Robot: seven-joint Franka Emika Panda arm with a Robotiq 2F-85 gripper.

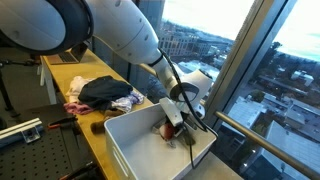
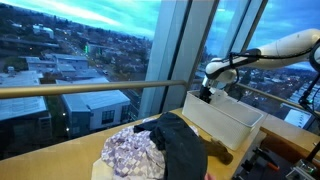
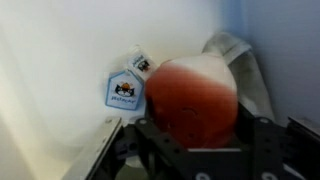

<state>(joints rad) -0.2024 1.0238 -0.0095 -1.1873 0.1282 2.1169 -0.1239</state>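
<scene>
Hand [image 1: 175, 125] down inside white rectangular plastic bin [image 1: 130, 150], jaws astride round red plush ball [image 3: 195, 95], clamped or not: cannot tell, blue-white tag [image 3: 124, 90] near bin wall

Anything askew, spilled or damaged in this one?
Only a dark garment crumpled over other cloths, heaped on the table beside the bin. The red round thing in the bin looks whole; nothing spilled.

Open-topped white bin [image 1: 133, 150]: floor bare at one end, clothes [image 1: 105, 92] heaped just outside; a red round object [image 3: 195, 95] lies near the wall on the clothes' side.
</scene>
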